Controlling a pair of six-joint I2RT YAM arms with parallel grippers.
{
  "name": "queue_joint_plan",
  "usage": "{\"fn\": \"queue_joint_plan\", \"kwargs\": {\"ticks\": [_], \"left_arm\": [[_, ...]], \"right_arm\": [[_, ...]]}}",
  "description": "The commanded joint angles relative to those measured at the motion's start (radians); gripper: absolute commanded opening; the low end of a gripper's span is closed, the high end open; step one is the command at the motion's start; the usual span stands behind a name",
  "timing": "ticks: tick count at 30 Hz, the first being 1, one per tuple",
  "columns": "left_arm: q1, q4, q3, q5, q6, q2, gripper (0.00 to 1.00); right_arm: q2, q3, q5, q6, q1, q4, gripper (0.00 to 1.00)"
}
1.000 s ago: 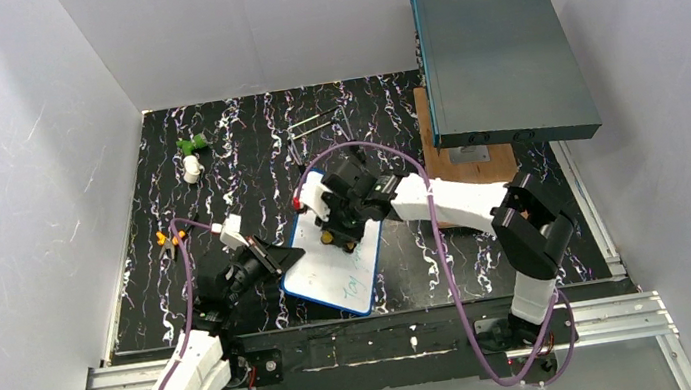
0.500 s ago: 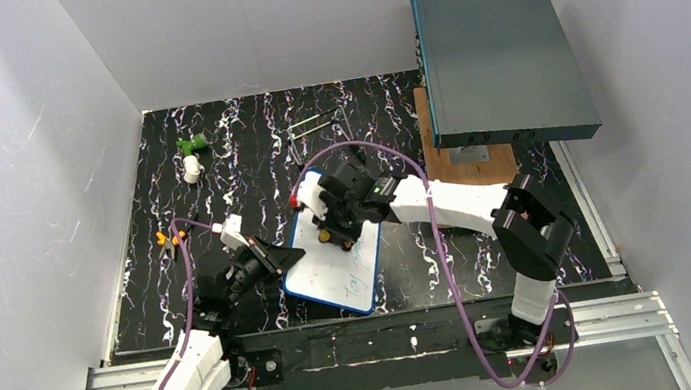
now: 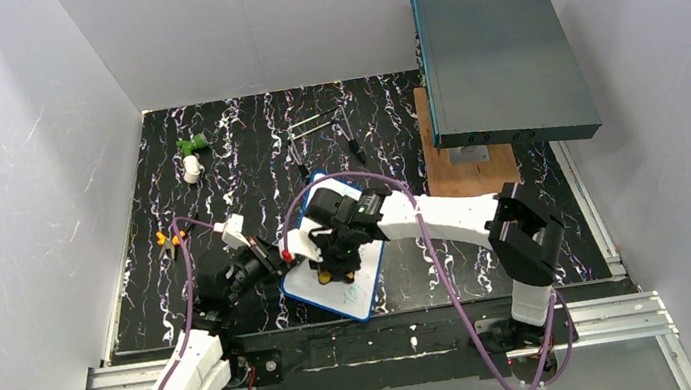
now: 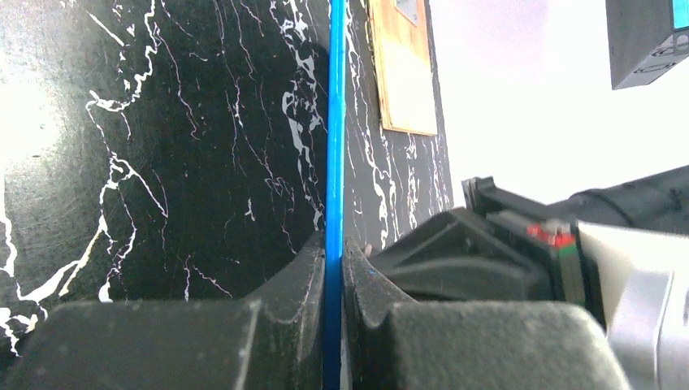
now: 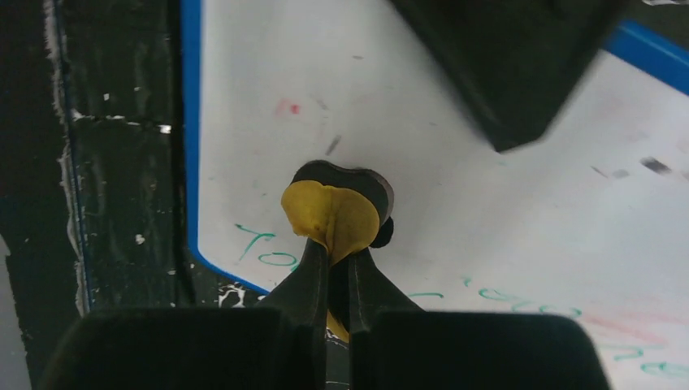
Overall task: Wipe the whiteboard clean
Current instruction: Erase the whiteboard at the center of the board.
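Nearest the arms' bases, the left hand (image 4: 334, 248) is clamped on the blue frame of the whiteboard (image 5: 455, 203), which shows edge-on between its fingers and runs straight away from them over the black marbled worktop (image 4: 162, 162). The board lies across from that grip, under the right hand (image 5: 335, 272). That hand is closed tight on a small eraser (image 5: 329, 213) with a yellow pad and black back, whose tip is set down on the white surface just ahead of the fingers. Judging by the board, the job is partway through. Green handwriting (image 5: 264, 248) is unwiped close on both sides of the right hand's fingers, along the board's right edge. Ahead of the eraser the surface is mostly white, with only a faint red smudge (image 5: 286, 106) and a few small dark flecks. So the right-hand strip of lettering and those faint marks look like what is left to rub out.
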Motion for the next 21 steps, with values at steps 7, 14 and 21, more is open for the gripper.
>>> {"fn": "queue_joint_plan", "kwargs": {"ticks": [7, 14, 21], "left_arm": [[-0.007, 0.009, 0.060, 0.067, 0.025, -0.088, 0.00], [-0.007, 0.021, 0.062, 0.072, 0.022, -0.080, 0.00], [-0.008, 0.021, 0.066, 0.072, 0.020, -0.072, 0.00]], "right_arm": [[0.036, -0.008, 0.050, 0.007, -0.046, 0.015, 0.01], [0.031, -0.019, 0.033, 0.022, -0.085, 0.024, 0.01], [0.010, -0.034, -0.068, -0.034, -0.060, -0.024, 0.01]]}}
